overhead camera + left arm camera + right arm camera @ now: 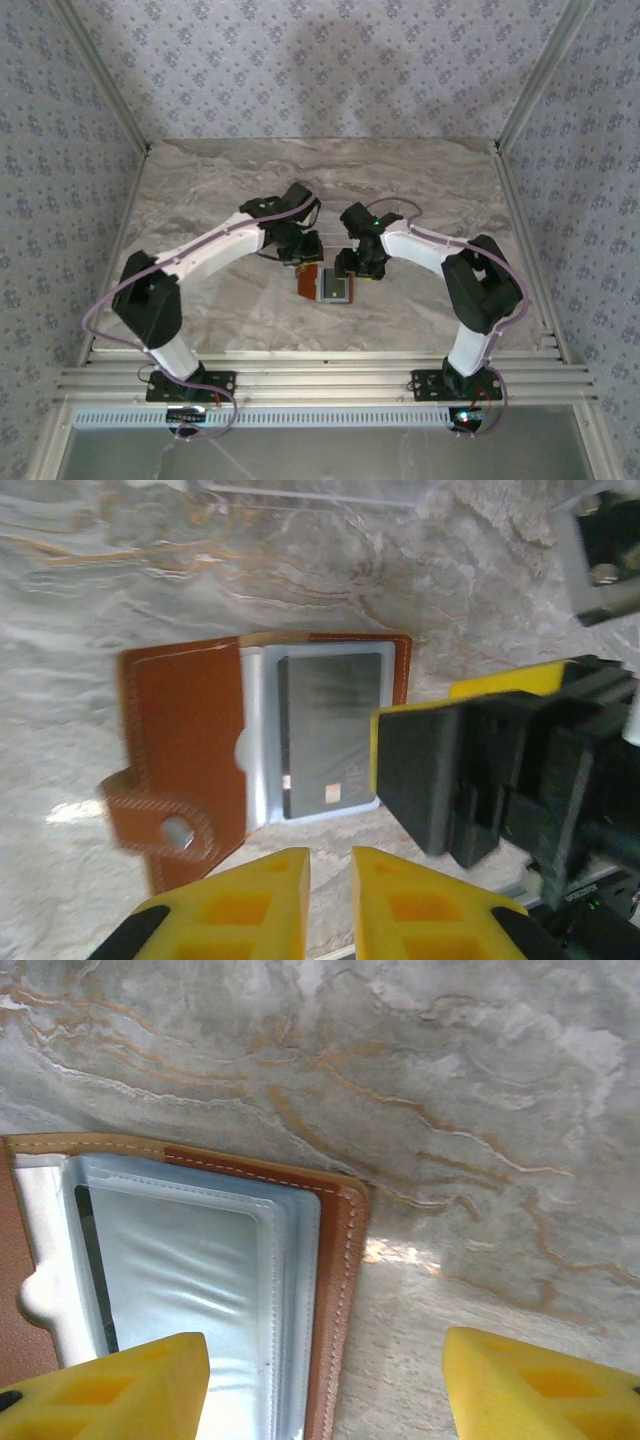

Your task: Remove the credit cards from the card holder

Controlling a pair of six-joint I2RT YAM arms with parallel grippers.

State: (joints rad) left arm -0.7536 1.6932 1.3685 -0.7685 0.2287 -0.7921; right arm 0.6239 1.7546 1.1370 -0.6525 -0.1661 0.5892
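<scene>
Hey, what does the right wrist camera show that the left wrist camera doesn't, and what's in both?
Right wrist: the right gripper, jaws wide, one finger above the clear plastic pocket of the open brown leather card holder, the other above the grey marble-patterned table; the pocket's layered sleeves close up. Left wrist: the left gripper, jaws nearly closed; the brown snap strap; the dark rectangular card face-on; the right gripper's side next to it. Both: card holder, pocket, table.

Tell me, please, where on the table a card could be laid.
The table is bare along the far wall and between the card holder and the near rail. The middle is crowded: the left arm and right arm meet over it.
</scene>
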